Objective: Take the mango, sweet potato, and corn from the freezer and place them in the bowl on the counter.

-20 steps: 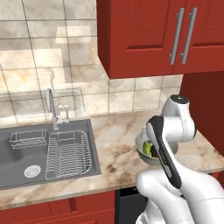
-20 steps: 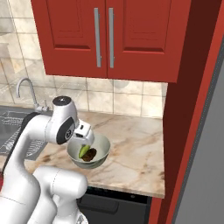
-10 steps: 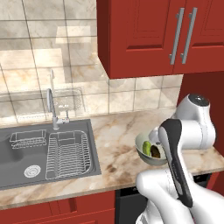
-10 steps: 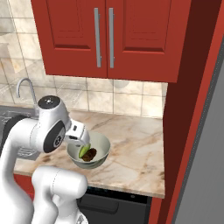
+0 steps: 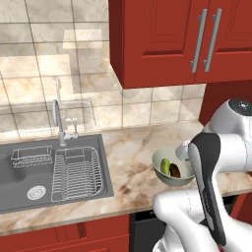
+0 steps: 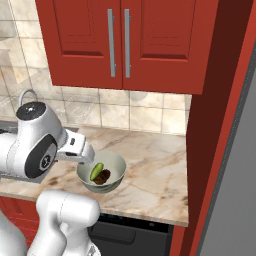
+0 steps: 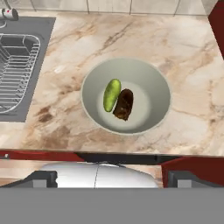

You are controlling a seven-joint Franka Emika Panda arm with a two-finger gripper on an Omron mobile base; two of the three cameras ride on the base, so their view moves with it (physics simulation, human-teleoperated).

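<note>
pale grey-green bowl (image 7: 127, 96) on the marbled counter (image 7: 188, 48), seen at frame centre in the hand view.
a dark brown sweet potato (image 7: 124, 104) and a green oblong item (image 7: 111, 94) are seen lying touching inside it. the gripper (image 6: 86, 159) is held released, jaws wide, nothing grasped, at the bowl's left rim in the right base view.

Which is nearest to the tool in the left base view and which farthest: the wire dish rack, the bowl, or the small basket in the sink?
1. The bowl, on the counter, just below the open tool.
2. The wire dish rack, off to the left in the right half of the sink.
3. The small basket, at the sink's far left.
</note>
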